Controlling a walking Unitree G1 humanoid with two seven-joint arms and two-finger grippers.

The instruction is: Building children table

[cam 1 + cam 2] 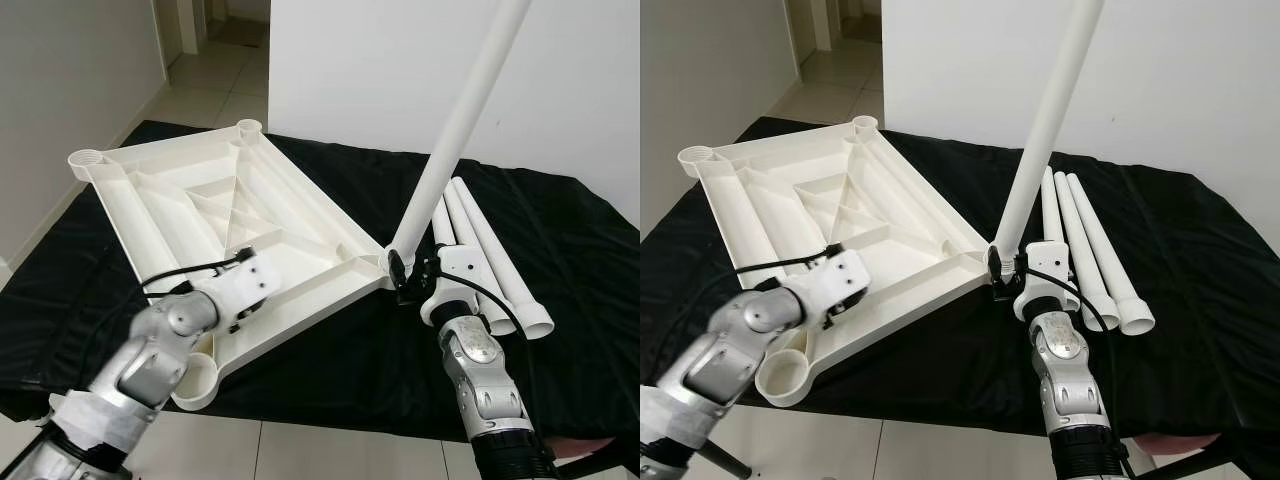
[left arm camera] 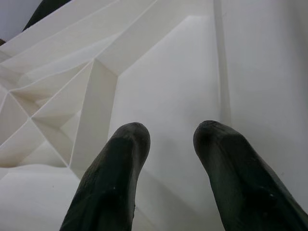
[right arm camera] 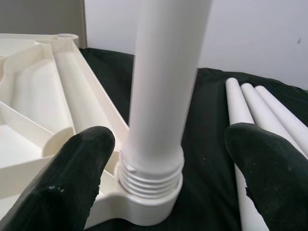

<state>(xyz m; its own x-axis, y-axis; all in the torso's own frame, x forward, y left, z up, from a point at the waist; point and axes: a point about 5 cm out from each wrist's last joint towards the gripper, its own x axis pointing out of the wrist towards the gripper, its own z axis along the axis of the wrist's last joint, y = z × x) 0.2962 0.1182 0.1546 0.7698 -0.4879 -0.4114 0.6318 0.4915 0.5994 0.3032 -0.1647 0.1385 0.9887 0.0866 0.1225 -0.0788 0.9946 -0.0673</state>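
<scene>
Tabletop [image 1: 230,215], upturned, centre-left of frame on black cloth [image 1: 560,250]. Leg [image 3: 161,91] half-threaded into its right corner socket; right gripper [image 3: 168,178] spread around it. Left gripper [image 2: 166,159], parted, moves over the panel. Three spare legs [image 1: 490,250] lie right. Next, likely: close and twist the leg home.

The long white plastic tube leg [image 1: 455,140] standing in the corner socket runs out past the top edge of both eye views, so its upper end cannot be seen. The left gripper [image 1: 243,262] is hidden behind its white wrist housing [image 1: 240,288] in the eye views. In the left wrist view the 2 black fingers [image 2: 115,178] are cut off at the bottom edge. The 3 white plastic tube legs lying on the black cloth [image 1: 1090,250] are partly covered by the right gripper's wrist [image 1: 1040,285]. The upturned white ribbed plastic tabletop [image 1: 230,215] is partly hidden by the left arm.
</scene>
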